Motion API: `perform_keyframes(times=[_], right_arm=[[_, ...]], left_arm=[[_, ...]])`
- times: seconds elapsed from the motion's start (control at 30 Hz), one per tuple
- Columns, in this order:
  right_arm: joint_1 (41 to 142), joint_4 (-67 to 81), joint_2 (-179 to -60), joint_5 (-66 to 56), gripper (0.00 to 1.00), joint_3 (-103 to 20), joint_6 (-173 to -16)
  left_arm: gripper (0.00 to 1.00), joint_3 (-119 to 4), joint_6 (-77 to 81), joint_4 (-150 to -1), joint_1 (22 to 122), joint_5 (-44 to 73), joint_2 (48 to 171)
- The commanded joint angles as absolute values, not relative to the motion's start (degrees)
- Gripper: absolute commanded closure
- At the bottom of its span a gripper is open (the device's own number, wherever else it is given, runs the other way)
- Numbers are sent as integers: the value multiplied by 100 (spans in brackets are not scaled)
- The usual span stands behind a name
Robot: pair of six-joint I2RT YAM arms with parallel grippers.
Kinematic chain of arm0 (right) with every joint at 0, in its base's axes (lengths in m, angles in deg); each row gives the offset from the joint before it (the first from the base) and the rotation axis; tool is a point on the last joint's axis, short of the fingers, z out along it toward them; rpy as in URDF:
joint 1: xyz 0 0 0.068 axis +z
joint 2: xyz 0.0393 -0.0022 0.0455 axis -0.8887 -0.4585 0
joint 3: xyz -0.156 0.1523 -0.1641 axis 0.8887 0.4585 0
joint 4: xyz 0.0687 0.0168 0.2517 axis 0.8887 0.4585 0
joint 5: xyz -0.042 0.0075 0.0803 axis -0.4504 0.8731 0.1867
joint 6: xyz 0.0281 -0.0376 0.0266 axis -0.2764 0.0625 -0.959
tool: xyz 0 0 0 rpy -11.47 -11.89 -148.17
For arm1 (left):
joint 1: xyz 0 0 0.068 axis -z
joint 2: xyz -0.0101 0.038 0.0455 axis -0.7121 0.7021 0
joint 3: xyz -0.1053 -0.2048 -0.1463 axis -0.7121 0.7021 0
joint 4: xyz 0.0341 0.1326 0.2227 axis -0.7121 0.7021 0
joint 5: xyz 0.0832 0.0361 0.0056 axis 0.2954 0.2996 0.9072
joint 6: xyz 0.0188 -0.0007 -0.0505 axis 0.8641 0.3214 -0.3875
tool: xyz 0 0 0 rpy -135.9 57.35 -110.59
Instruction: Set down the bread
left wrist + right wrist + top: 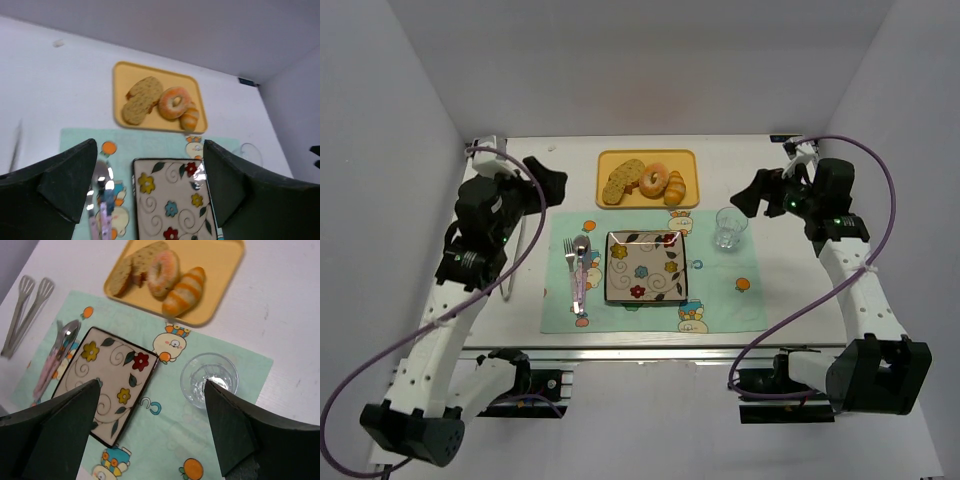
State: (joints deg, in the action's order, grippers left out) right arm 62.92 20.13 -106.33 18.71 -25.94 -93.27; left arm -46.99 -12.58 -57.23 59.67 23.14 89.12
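Task unstarted: brown bread slice [623, 181] rests on yellow plastic tray [648, 154], square floral plate [646, 266] bare; left hand [551, 183] and right hand [749, 195] spread, empty.

the left gripper [150, 145] hides half the glass [248, 151] from you; the plate [170, 200] runs off the bottom edge.

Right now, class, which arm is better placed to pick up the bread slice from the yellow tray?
Probably left. The bread slice lies leftmost on the tray, nearer the open left gripper; the right gripper would reach past the donut and croissant.
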Motion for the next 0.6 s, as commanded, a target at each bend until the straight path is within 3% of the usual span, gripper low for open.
perform_keyframes(times=[0.0, 0.07, 0.1, 0.13, 0.17, 0.2, 0.23, 0.27, 0.33, 0.37, 0.4, 0.43, 0.47, 0.5, 0.57], right_arm=[[5947, 1355, -10505, 3567, 11, -2389, -8508], [5911, 1265, -10505, 5071, 12, -2273, -7934], [5946, 1257, -10574, 5327, 25, -2282, -7801], [6024, 1213, -10636, 5382, 35, -2360, -7878], [6208, 1404, -10698, 5313, 49, -2439, -7861], [6488, 1850, -10916, 5060, 90, -2658, -7583], [6491, 1854, -10918, 4936, 90, -2660, -7450], [6682, 2037, -10970, 4821, 92, -2834, -7353], [6876, 2206, -11067, 4602, 74, -2897, -7351], [6939, 2188, -11076, 4531, 60, -2880, -7421], [6974, 2171, -11067, 4513, 37, -2862, -7457], [7035, 2171, -11059, 4521, 28, -2836, -7474], [7062, 2145, -11032, 4504, 22, -2757, -7518], [7080, 2127, -11015, 4478, 13, -2713, -7571], [7089, 2030, -10962, 4486, 11, -2590, -7659]], left_arm=[[5, -4579, -731, -4091, 5850, 3179, 8580], [24, -4562, -739, -3781, 5806, 3679, 8429], [35, -4518, -730, -3562, 5745, 3804, 8307], [59, -4491, -739, -3482, 5727, 3927, 8253], [70, -4439, -748, -3420, 5701, 4085, 8183], [85, -4317, -696, -3289, 5631, 4182, 8121], [85, -4272, -695, -3288, 5630, 4183, 8112], [94, -4237, -678, -3227, 5587, 4209, 8147], [95, -4175, -467, -3007, 5367, 4017, 8391], [95, -4166, -397, -2832, 5140, 3929, 8515], [92, -4149, -170, -2761, 4990, 3684, 8638], [85, -4105, -72, -2717, 4823, 3569, 8752], [58, -4096, 16, -2664, 4622, 3446, 8989], [43, -4070, 243, -2646, 4071, 3279, 9095], [28, -4113, 350, -2663, 3812, 3075, 9428]])
